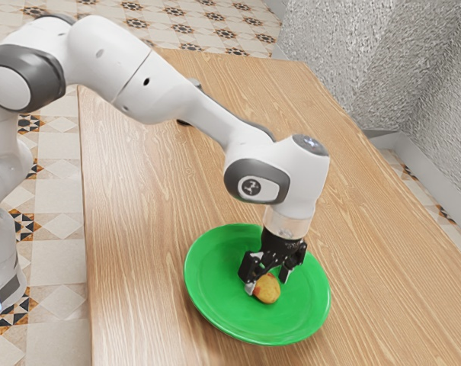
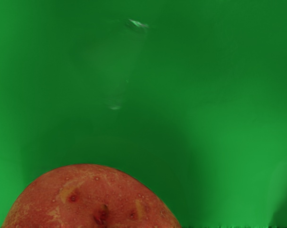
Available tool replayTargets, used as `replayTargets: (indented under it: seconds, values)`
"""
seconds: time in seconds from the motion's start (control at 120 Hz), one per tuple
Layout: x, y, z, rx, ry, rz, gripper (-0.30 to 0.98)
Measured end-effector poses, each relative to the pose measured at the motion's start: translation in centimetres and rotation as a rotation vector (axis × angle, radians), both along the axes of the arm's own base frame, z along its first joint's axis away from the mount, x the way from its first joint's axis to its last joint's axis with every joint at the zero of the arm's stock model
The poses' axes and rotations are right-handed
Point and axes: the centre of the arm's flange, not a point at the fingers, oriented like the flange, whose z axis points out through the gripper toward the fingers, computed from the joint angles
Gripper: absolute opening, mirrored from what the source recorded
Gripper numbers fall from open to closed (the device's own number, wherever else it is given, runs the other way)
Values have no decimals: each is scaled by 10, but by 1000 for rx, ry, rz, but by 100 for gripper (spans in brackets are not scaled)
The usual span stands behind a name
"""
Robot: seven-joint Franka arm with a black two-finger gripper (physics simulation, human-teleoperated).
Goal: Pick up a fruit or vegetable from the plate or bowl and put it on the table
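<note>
My black gripper (image 1: 267,282) is low over the green plate (image 1: 207,286), its fingers apart. A round yellow-orange fruit (image 1: 268,290) lies on the plate, right by the fingertips and partly between them; one finger is at its left side in the exterior view. The other finger stands a little above and behind it, with no clear contact. In the wrist view the fruit (image 2: 93,199) shows reddish and speckled with a dark stem spot, just under my hand, against the green plate (image 2: 219,95).
The plate rests on a long wooden table (image 1: 139,267). A small dark object (image 1: 186,120) is on the table behind my arm. A grey textured wall (image 1: 352,61) rises beyond the table's far side at the exterior view's right.
</note>
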Motion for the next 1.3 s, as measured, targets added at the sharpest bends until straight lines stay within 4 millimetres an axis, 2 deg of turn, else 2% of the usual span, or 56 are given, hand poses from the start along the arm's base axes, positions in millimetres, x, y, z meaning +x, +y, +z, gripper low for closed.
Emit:
replayTargets:
  seconds: [0.133,0.267,0.417,0.517,0.567,0.717,0.783,0.842,0.892,0.942,1.025,1.092,1.15,1.183,1.217,1.3]
  values:
    - [1,0,-2,-10,0,0,68]
    - [1,-1,-1,-24,1,-8,42]
    - [-2,-4,5,-29,2,-18,22]
    - [-7,-8,17,-20,-18,-38,25]
    - [-9,-9,25,-9,-33,-46,31]
    - [-7,-6,67,28,-99,-65,31]
    - [-5,-2,99,54,-139,-75,30]
    - [-1,7,134,86,-182,-76,30]
    - [5,24,149,118,-188,-64,29]
    - [16,58,151,148,-170,-25,28]
    - [37,147,145,188,-120,89,25]
    - [42,224,143,208,-82,188,24]
    - [41,271,140,217,-54,243,24]
    - [40,284,137,221,-41,253,24]
    - [40,288,134,223,-29,247,24]
    - [41,273,130,226,-12,194,27]
